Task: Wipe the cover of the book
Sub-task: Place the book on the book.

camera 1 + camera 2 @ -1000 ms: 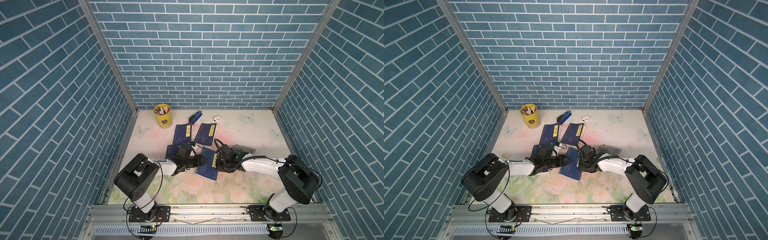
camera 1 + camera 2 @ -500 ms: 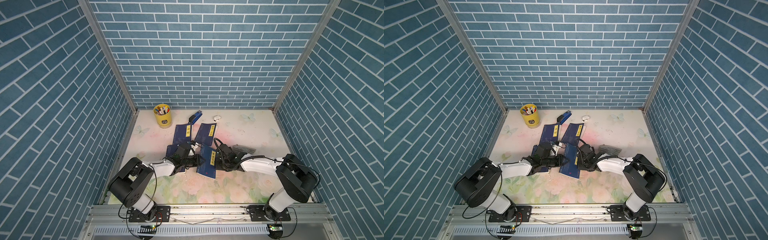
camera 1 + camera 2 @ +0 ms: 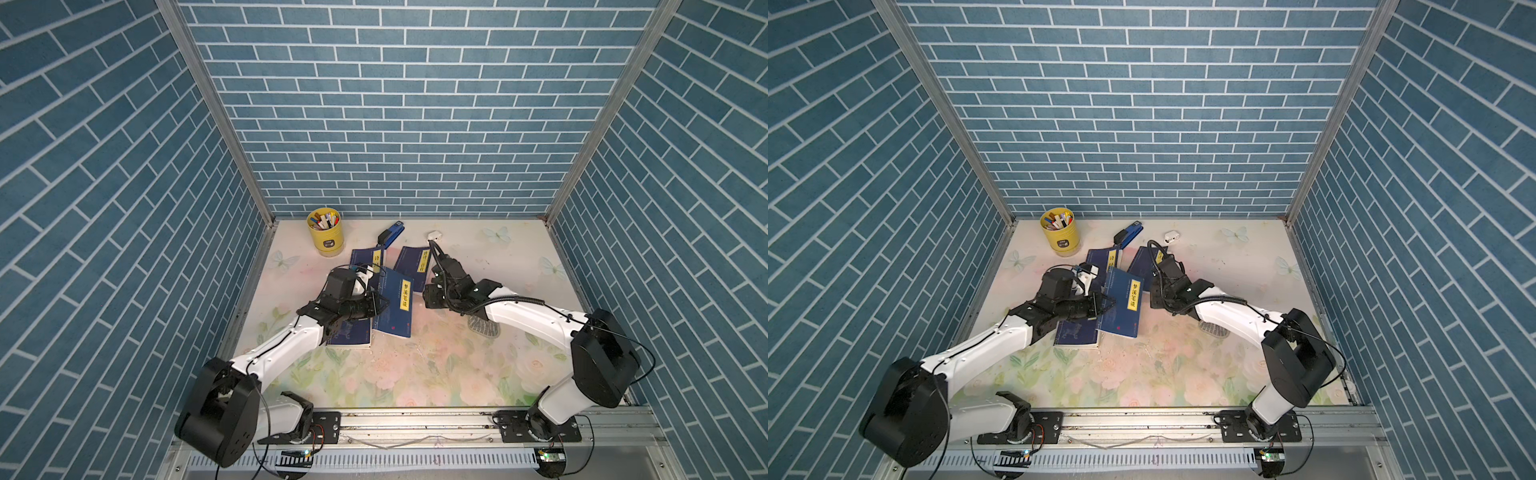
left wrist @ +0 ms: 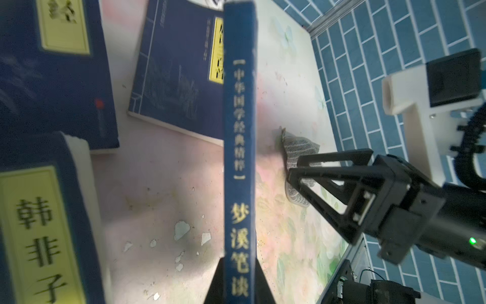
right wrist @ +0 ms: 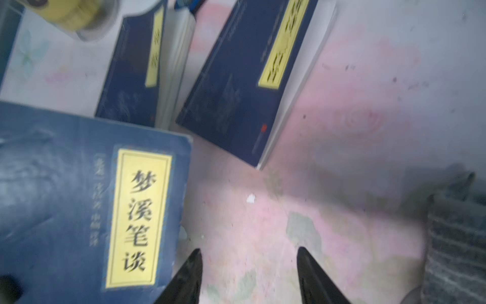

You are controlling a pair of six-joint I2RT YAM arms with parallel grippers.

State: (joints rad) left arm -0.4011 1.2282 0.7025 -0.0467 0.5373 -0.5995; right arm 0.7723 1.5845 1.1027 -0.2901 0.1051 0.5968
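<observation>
The right gripper (image 5: 248, 251) has let go of the book (image 3: 397, 316) and backed off it, and the left gripper (image 3: 378, 306) has clamped shut on it. That's the change from a second ago.

Working outward from me: a second volume (image 3: 351, 336) lies flat just this side of the book, partly under the left arm. Then the book itself, pinched at the spine by the left jaws and propped at a tilt. Its yellow-labelled cover faces the right arm and its long axis runs away from me.

Beside the book there's a clear gap, then the right jaws, parted and empty, tips aimed at the cover. Here's the part that matters: the grey cloth (image 3: 484, 328) lies on the far side of that gripper from the book, half tucked under the right forearm. The right arm is the nearer one to it, but I reckon it must turn away from the book to fetch it before any wiping.

Just beyond the book lie a third volume (image 3: 363, 257) and a fourth volume (image 3: 409, 268), both flat. Farther still are the stapler (image 3: 390, 233) and the yellow pen cup (image 3: 326, 237).
</observation>
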